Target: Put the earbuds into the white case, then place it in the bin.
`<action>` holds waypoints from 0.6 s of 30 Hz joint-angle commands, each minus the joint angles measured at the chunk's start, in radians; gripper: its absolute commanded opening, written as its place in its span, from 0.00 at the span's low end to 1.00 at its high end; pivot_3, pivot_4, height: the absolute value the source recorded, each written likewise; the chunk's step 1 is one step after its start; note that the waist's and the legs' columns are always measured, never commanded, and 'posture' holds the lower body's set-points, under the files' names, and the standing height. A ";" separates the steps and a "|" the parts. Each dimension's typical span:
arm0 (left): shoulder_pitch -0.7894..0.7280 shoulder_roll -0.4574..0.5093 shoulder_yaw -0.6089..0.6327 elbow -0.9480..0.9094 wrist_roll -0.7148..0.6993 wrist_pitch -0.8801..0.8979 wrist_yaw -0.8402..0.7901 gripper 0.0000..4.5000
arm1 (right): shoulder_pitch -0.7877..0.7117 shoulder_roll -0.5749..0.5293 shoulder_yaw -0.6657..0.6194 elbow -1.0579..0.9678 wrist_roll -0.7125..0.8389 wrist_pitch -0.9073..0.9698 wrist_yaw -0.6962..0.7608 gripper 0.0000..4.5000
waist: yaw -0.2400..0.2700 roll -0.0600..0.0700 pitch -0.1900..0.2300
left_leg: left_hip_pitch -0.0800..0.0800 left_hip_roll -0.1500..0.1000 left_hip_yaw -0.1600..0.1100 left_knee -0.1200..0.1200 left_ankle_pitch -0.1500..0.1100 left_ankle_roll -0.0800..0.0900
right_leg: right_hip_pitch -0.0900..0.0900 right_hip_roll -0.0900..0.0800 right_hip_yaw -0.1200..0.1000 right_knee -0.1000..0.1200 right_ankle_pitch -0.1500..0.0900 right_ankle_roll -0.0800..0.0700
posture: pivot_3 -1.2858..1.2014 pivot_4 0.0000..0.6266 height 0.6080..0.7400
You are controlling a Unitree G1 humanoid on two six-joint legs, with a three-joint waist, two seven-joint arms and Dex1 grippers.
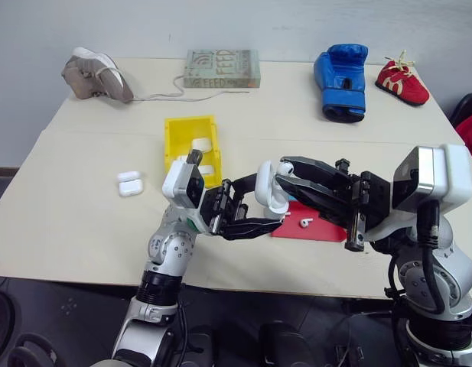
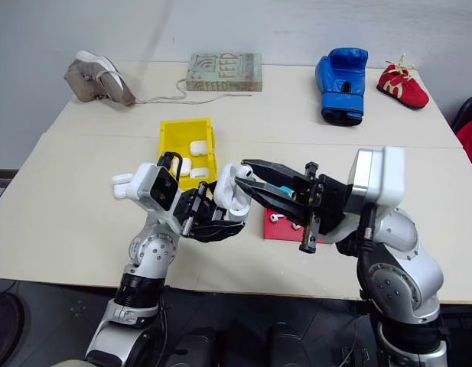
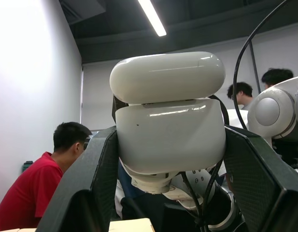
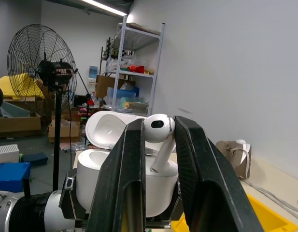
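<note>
A: What have the right gripper's (image 4: 157, 145) fingers got?

B: They pinch one earbud (image 4: 158, 129) by its head, nearly shut on it, the stem hanging down toward the open white case (image 4: 124, 179). Held that way, the stem seems aimed at a slot.

A: And the left gripper (image 3: 170, 159)?

B: Its fingers are clamped on the case body from both sides, lid (image 1: 264, 181) hinged back and out of the way. That looks like a steadying hold, so the other arm has a fixed target above the table (image 1: 83, 222).

A: Where do the two meet?

B: In the air between the arms, over the table's near edge and well above the red tray (image 1: 316, 229). The earbud tip is at the case mouth; whether it touches the rim cannot be told.

A: What else lies around?

B: Two more earbuds wait on the red tray. The yellow bin (image 1: 177, 131) sits behind the left arm with cases already in it, and one more case lies beside it.
</note>
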 commanded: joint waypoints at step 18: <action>-0.003 -0.023 -0.024 -0.010 0.038 -0.035 -0.040 0.62 | 0.001 -0.079 0.078 0.014 -0.028 0.020 0.038 0.10 | 0.000 0.000 0.000 | 0.000 0.000 0.000 0.000 0.000 0.000 | 0.000 0.000 0.000 -0.001 0.000 0.000 | 0.52 0.24 1.00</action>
